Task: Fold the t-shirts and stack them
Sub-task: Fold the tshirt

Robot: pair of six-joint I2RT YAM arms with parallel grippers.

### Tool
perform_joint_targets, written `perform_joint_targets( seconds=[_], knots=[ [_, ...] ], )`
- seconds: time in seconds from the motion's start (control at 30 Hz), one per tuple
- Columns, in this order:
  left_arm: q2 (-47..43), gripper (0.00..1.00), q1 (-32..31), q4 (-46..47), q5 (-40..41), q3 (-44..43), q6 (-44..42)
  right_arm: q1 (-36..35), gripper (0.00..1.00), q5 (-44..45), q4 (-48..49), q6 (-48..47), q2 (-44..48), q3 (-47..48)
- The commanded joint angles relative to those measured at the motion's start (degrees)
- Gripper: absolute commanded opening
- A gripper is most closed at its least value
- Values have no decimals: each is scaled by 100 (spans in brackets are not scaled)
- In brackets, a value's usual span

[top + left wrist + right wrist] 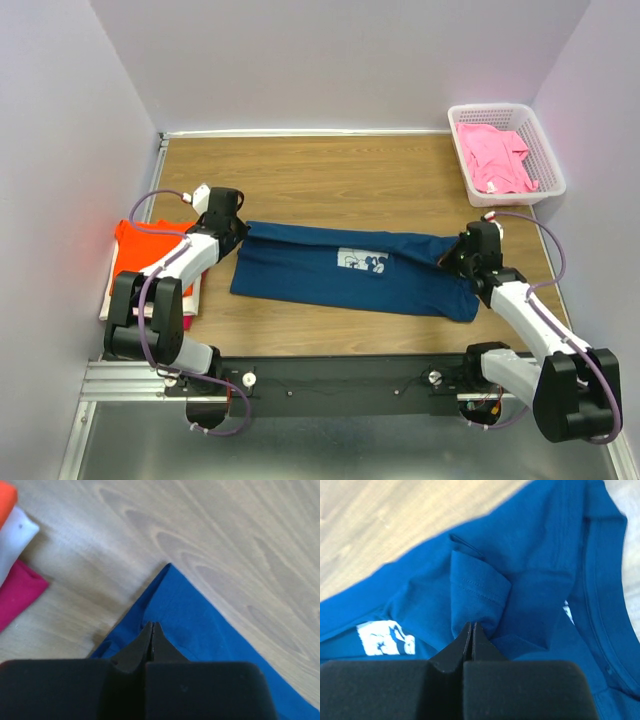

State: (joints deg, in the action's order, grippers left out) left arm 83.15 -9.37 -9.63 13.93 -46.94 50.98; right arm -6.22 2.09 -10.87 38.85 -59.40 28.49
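Observation:
A dark navy t-shirt (320,285) lies as a long band across the table, its white chest print (362,262) facing up. My left gripper (238,235) is shut at the shirt's left end; in the left wrist view its tips (152,625) pinch the blue cloth (215,630) just behind a pointed corner. At the shirt's right end my right gripper (456,255) is shut too. Its tips (472,625) hold a raised fold of hemmed cloth (475,587) near the collar (602,595). An orange t-shirt (140,250) tops a pile at the left edge. A pink t-shirt (495,158) lies in the basket.
The white lattice basket (497,108) stands at the back right corner. The left pile shows orange (5,500), white (15,535) and magenta (20,592) layers beside my left gripper. Bare wood (330,180) stretches behind the navy shirt. Walls close in on both sides.

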Motion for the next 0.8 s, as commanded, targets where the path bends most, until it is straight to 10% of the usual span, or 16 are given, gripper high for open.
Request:
perform_joint_targets(
  seconds=[0.0,0.13,0.3,0.4,0.77],
  knots=[
    [-89,0,49,136,145,254,96,-11,4,152,-205,158,130,-194],
    [-45,2,75,216,4,369,-9,-2,37,-41,-222,123,261,-230],
    [-291,58,84,207,-84,256,-193,-2,70,-7,-441,-123,411,94],
    [-414,78,75,128,-250,10,-387,-2,73,160,-451,-290,167,454],
    [-476,79,-574,-320,-734,-922,-950,-2,69,1004,-127,-755,-1775,1510]
  ],
)
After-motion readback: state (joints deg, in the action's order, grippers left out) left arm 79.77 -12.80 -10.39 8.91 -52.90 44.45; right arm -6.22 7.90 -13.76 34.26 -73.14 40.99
